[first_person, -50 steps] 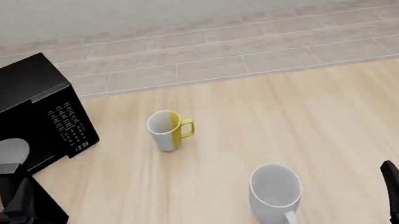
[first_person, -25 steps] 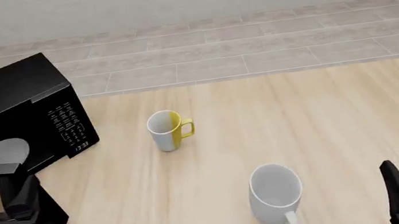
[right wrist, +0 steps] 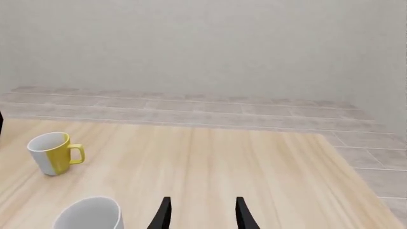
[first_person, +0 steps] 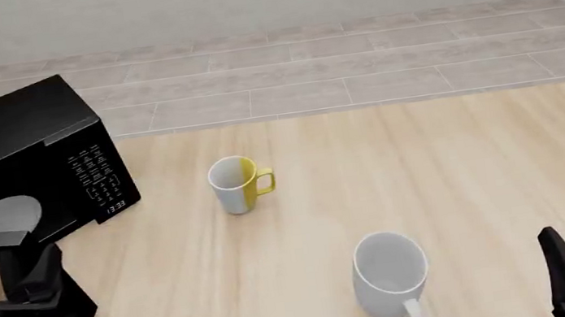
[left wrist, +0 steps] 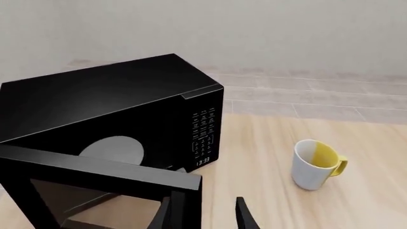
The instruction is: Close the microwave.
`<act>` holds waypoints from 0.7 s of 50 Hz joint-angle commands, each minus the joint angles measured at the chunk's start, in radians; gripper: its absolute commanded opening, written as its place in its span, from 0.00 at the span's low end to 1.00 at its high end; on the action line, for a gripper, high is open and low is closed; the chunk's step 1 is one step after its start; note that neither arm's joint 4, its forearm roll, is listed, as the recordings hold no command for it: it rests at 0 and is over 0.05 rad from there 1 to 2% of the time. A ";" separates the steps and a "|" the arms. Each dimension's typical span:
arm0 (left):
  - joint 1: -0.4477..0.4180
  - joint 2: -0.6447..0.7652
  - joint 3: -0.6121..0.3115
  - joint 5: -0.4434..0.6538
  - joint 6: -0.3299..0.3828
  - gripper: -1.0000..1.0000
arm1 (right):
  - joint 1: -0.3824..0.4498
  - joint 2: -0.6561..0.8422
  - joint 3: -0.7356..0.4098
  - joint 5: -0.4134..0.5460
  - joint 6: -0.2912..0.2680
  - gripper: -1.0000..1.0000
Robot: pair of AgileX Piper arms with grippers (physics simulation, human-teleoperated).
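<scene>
1. At the 9 o'clock edge of the table, the microwave stands with its door swung open toward the arms; the keypad panel and display face the table centre.

2. The left gripper is released, with its fingers spread. One finger lies against or just behind the door's free edge; contact cannot be confirmed. It holds nothing.

3. The right gripper is also released, fingers apart and empty. It hangs low at 5 o'clock, well apart from the microwave.

4. Hazard: a push applied near the door's free edge at a slant may let the finger slide off the frame, probably leaving the door ajar.

5. Hazard: a finger passing through the door window frame could be trapped as the door swings to.

6. Hazard: excess force could shift the whole microwave toward 9 o'clock, off the table edge.

7. The yellow-and-white mug stands just past the panel at 3 o'clock of the microwave. A wide sweep of the left arm may knock it over. The white mug lies nearer the right gripper.

8. Change over the preceding second: in the front view the left gripper has risen and advanced slightly along the door edge. The door, microwave, both mugs and the right gripper are unchanged.
</scene>
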 commanded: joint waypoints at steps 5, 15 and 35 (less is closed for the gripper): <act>-0.001 0.085 -0.018 -0.050 0.007 1.00 | -0.006 0.000 0.000 0.001 -0.002 1.00; -0.011 0.112 -0.024 -0.058 -0.002 1.00 | -0.007 -0.001 0.000 0.007 0.000 1.00; -0.020 0.193 -0.064 -0.078 -0.007 1.00 | -0.007 -0.001 0.000 0.004 -0.007 1.00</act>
